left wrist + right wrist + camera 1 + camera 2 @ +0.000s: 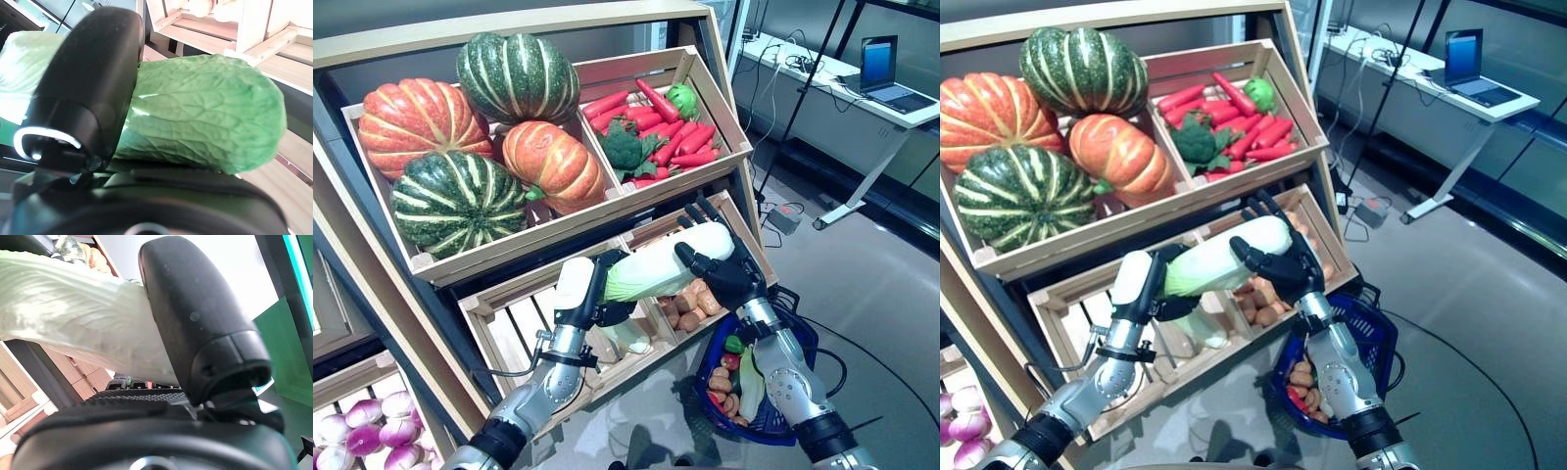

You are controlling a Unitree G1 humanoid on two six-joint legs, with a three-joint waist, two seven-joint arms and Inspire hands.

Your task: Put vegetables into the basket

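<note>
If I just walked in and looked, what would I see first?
Probably the long pale-green cabbage, held up by both robot hands in front of the lower wooden crates: the left hand grips its leafy end, the open right hand cradles its white end. Next, the big striped pumpkins in the top crate, orange and dark green. Down by the right arm sits a blue basket already holding some vegetables.

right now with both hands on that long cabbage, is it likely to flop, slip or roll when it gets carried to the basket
The cabbage probably stays fairly stiff: it spans level between the left robot hand and the right robot hand without sagging. Its smooth, rounded shape suggests that it could roll if set down. It may slip, since the leafy end looks soft.
</note>
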